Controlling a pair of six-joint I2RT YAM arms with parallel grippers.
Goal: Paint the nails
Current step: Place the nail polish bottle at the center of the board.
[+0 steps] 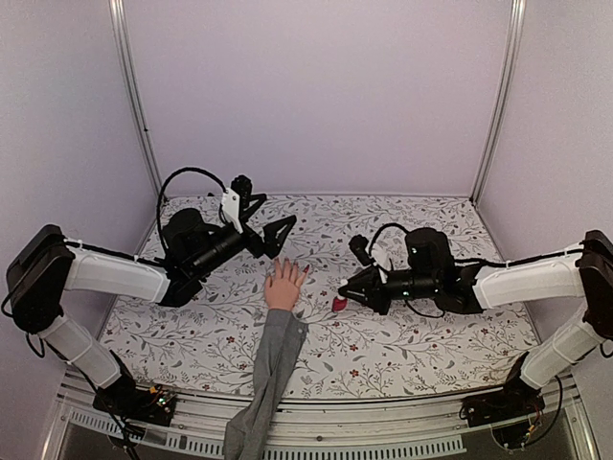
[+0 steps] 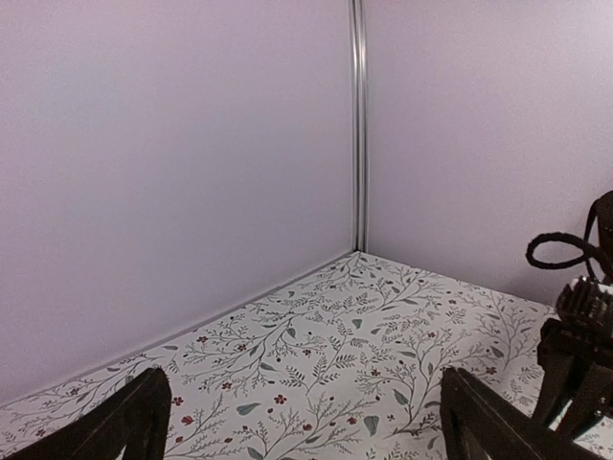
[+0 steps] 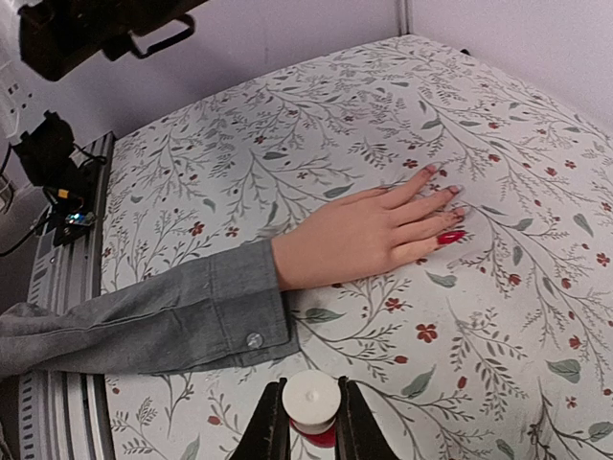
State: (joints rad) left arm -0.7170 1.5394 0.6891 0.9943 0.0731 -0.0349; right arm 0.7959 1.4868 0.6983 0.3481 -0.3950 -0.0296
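Table's got a white cloth (image 1: 402, 345) printed with leafy sprigs and tiny red flowers. Plain lilac walls (image 1: 316, 86), silver metal strips (image 2: 358, 125) in the corners. Small red bottle (image 1: 339, 304) with a white cap (image 3: 311, 395) mid-table. Little circuit board (image 3: 69, 218) at the front-left edge.

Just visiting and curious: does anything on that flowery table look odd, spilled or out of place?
Only one thing: on the person's hand, a single nail is bright red while the other nails look pale, so it seems unfinished. No spill shows on the cloth. The right tool is shut on a white-capped red bottle.
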